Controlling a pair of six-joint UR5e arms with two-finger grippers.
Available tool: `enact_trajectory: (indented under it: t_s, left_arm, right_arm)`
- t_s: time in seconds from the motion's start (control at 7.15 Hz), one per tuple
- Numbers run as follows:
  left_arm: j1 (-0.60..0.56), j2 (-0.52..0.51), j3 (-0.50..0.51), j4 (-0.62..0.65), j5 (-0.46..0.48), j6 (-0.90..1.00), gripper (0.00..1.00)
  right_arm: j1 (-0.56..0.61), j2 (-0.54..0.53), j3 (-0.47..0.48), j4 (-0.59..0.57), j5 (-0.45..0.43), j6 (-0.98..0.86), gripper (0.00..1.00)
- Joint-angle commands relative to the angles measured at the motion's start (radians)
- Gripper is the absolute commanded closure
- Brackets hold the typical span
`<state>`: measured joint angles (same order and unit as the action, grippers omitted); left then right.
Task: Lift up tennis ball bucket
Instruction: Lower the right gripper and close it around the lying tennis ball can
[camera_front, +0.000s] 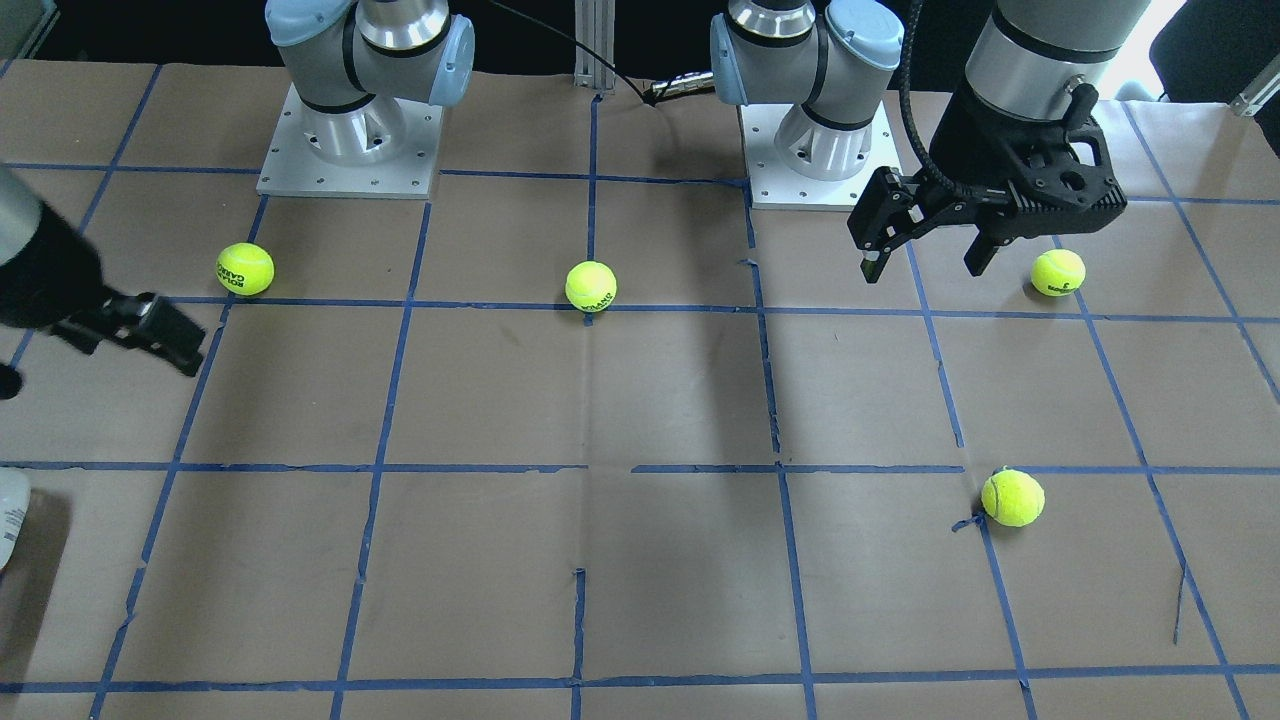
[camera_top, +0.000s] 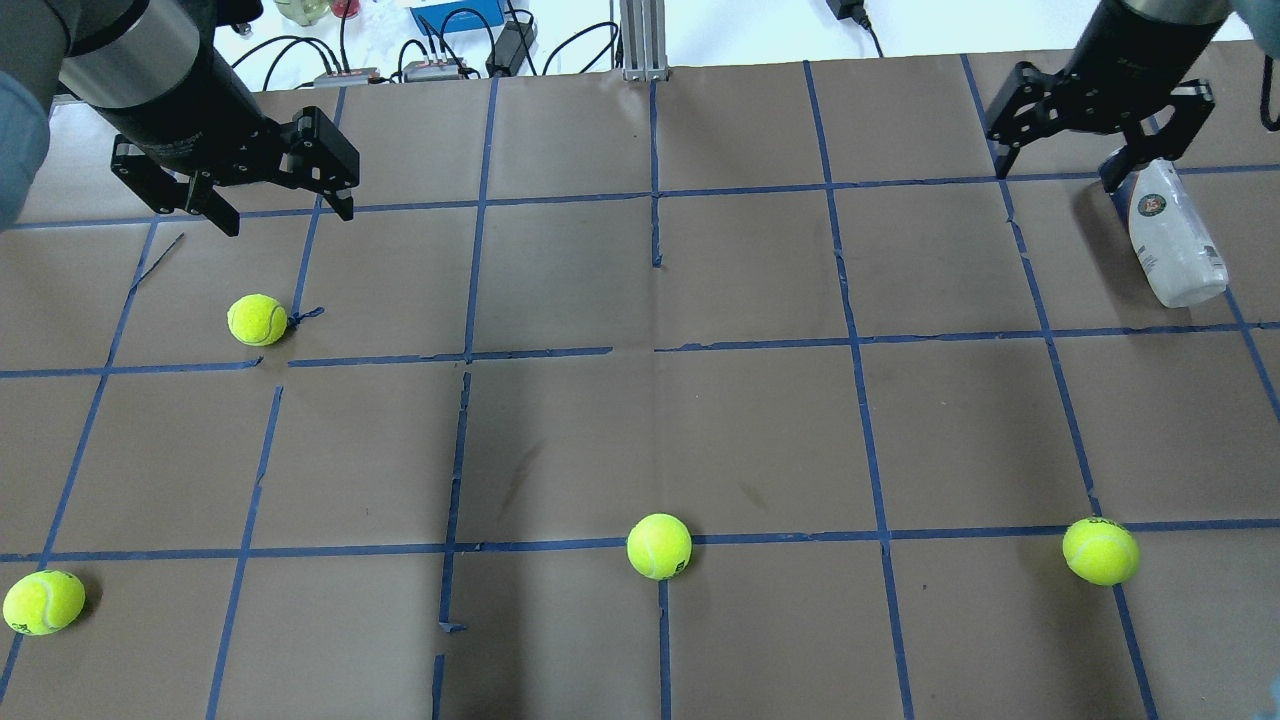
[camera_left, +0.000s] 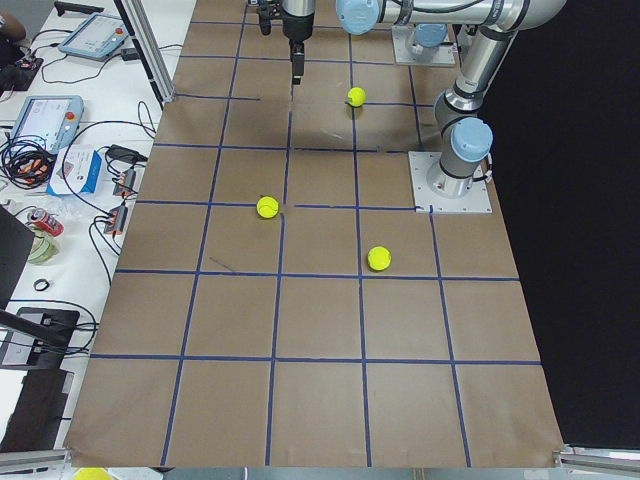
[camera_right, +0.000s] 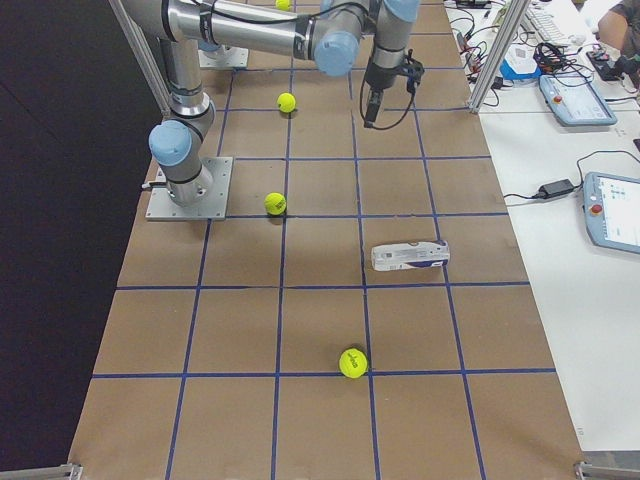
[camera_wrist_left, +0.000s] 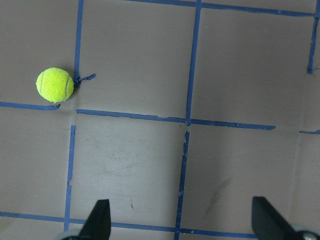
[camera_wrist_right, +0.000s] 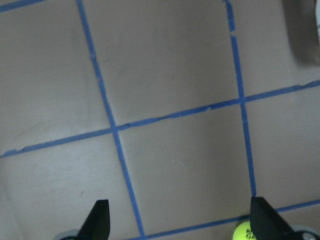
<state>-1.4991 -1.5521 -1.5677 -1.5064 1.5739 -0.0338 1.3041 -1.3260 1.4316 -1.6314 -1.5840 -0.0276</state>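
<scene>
The tennis ball bucket, a clear tube with a white and dark label, lies on its side at the table's far right. It also shows in the exterior right view and at the left edge of the front view. My right gripper is open and empty, hovering just beyond the bucket's far end; it looks blurred in the front view. Its wrist view shows bare table between the fingers. My left gripper is open and empty above the table's left side.
Several yellow-green tennis balls lie loose on the brown paper with its blue tape grid: one near my left gripper, one at the front left, one at the front middle, one at the front right. Cables and boxes lie beyond the far edge.
</scene>
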Motion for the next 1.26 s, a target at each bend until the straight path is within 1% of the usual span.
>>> enact_trajectory:
  t_s: [0.0,0.14,0.28,0.42,0.84,0.98,1.12]
  left_arm:
    - [-0.001,0.001,0.000,0.000,0.000,0.000,0.00]
    - [-0.001,0.000,0.000,0.000,0.000,0.000,0.00]
    - [-0.001,0.001,0.000,0.000,0.000,0.000,0.00]
    - [-0.001,0.001,0.000,0.000,0.000,0.000,0.00]
    - [0.000,0.000,0.000,0.000,0.000,0.000,0.00]
    - [0.000,0.000,0.000,0.000,0.000,0.000,0.00]
    - [-0.001,0.000,0.000,0.000,-0.002,0.000,0.00]
  right_arm:
    - [-0.186,0.202,-0.084,-0.153,-0.056,-0.119,0.00]
    - [-0.225,0.290,-0.130,-0.178,-0.057,-0.267,0.00]
    - [-0.252,0.356,-0.135,-0.293,-0.063,-0.306,0.00]
    - [-0.279,0.391,-0.144,-0.361,-0.085,-0.381,0.00]
    - [-0.296,0.452,-0.134,-0.400,-0.054,-0.397,0.00]
    - [-0.296,0.447,-0.125,-0.398,0.002,-0.403,0.00]
    - [-0.296,0.447,-0.125,-0.391,0.007,-0.419,0.00]
